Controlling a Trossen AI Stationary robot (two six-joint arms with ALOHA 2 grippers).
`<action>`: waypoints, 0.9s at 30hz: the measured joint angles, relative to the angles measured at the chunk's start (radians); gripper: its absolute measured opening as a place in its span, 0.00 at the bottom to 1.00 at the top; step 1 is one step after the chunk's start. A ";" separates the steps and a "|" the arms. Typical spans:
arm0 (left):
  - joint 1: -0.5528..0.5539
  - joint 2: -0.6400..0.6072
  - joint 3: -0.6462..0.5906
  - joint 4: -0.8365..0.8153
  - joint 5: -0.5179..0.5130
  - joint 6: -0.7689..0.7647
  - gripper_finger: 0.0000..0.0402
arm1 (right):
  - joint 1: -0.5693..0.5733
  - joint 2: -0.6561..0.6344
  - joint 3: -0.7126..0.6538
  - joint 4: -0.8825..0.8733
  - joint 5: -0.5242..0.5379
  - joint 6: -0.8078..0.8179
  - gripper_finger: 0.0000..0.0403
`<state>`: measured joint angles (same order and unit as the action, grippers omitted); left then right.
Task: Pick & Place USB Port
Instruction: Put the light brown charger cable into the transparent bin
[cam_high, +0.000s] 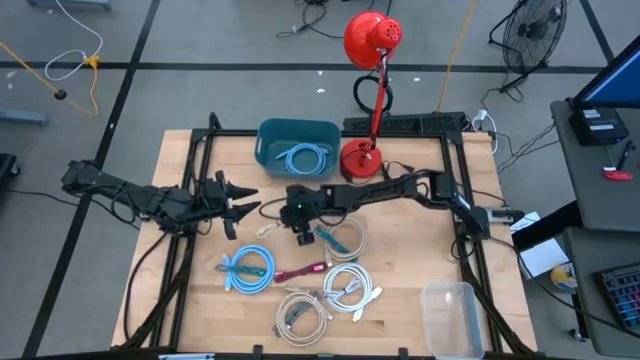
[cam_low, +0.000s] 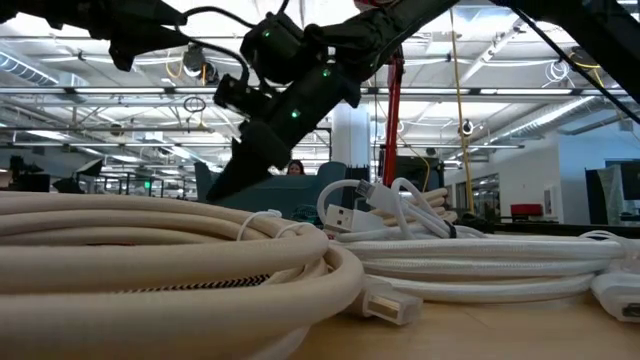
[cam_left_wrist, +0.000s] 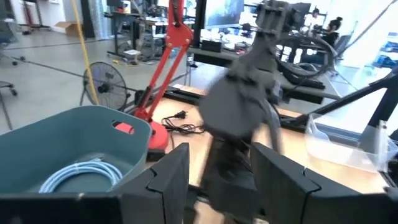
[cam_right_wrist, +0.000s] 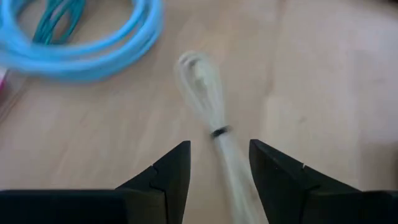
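Observation:
A small white USB cable, bundled with a black tie, lies flat on the wooden table. My right gripper hangs above it, pointing down and open, one finger on either side of the bundle's near end without touching it. In the high view this gripper sits mid-table, and in the low view it comes down behind the coils. My left gripper waits, open, left of centre. It faces my right arm, and in the teal bin a light blue cable lies.
A light blue coil, a magenta cable, white coils and a beige coil lie on the near half of the table. A red desk lamp stands beside the bin. A clear plastic tub sits near the right corner.

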<state>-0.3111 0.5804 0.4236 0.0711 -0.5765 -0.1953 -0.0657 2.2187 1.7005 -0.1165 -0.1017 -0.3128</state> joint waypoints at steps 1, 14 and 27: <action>0.000 0.000 0.000 0.000 0.001 0.002 0.43 | -0.012 0.003 0.002 0.015 -0.002 0.007 0.39; 0.000 0.000 0.000 -0.001 0.004 0.003 0.43 | -0.068 0.007 0.000 0.013 -0.112 0.087 0.39; 0.000 0.000 0.000 0.001 0.003 -0.001 0.43 | -0.045 0.098 -0.001 0.047 -0.109 0.115 0.39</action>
<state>-0.3111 0.5804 0.4236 0.0720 -0.5732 -0.1963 -0.1106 2.3165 1.7000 -0.0694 -0.2104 -0.1973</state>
